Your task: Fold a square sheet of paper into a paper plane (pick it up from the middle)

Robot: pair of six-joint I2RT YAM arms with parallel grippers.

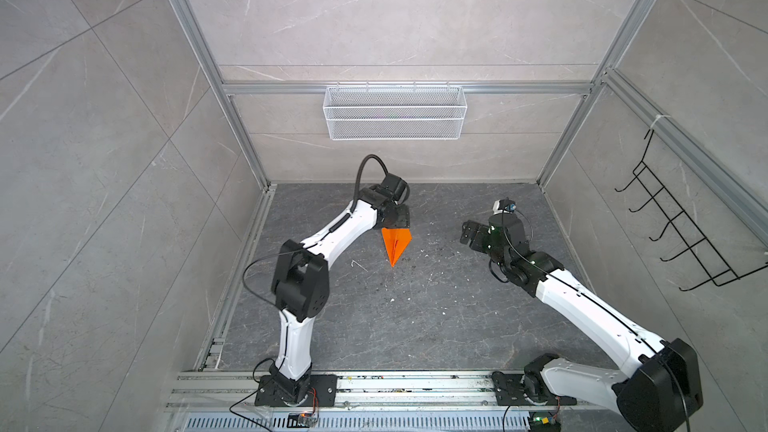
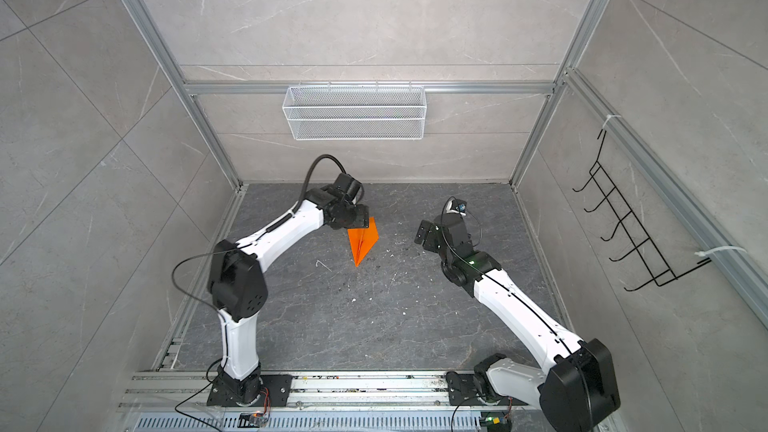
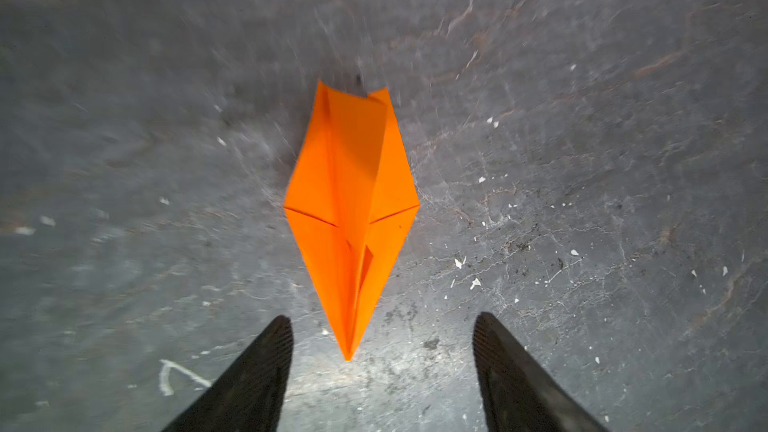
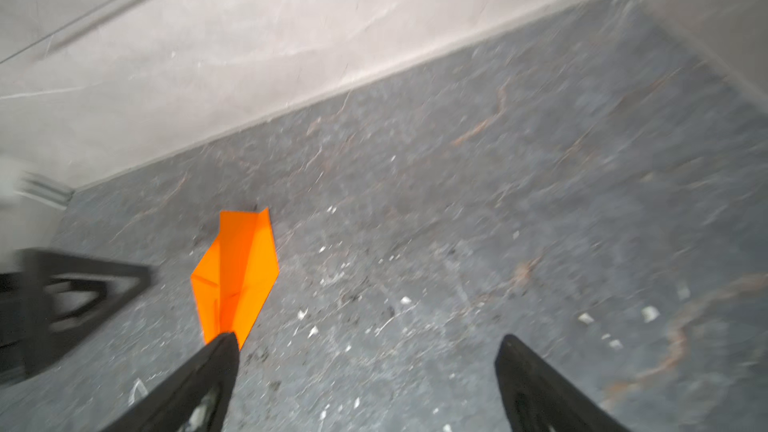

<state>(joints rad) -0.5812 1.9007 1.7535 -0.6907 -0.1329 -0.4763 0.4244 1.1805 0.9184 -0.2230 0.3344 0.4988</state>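
No text, label, brand, number or sign can be read in any view. The paper plane is seen as plain orange, with nothing printed on it.

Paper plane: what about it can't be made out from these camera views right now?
- Tail end of the paper plane: partly hidden beneath the left gripper in both top views.
- Its nose tip: covered by a finger of the right gripper in the right wrist view.
- Its fine creases: too small in both top views, motion-blurred in the right wrist view.
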